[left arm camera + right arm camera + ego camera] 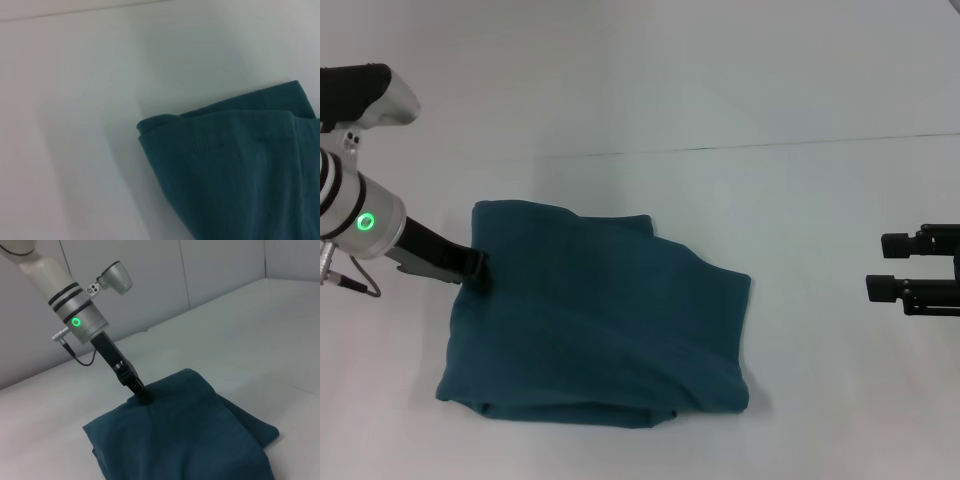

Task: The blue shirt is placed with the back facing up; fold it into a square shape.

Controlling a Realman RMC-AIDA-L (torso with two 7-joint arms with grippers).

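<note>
A: Where is the blue shirt (595,315)?

B: It lies folded in a thick bundle on the white table (720,90), right in the middle, a bit toward the robot's left.

A: What is the left gripper (477,268) doing?

B: It touches the shirt's left edge, near a far corner. Its fingers look pressed together on the cloth.

A: And the right gripper (892,265)?

B: It hangs well apart from the shirt, at the right side, fingers spread, holding nothing.

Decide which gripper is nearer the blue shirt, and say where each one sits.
The left. The left gripper touches the blue shirt at its left edge, near a far corner. The right gripper hangs off to the shirt's right, apart from it, fingers open.
</note>
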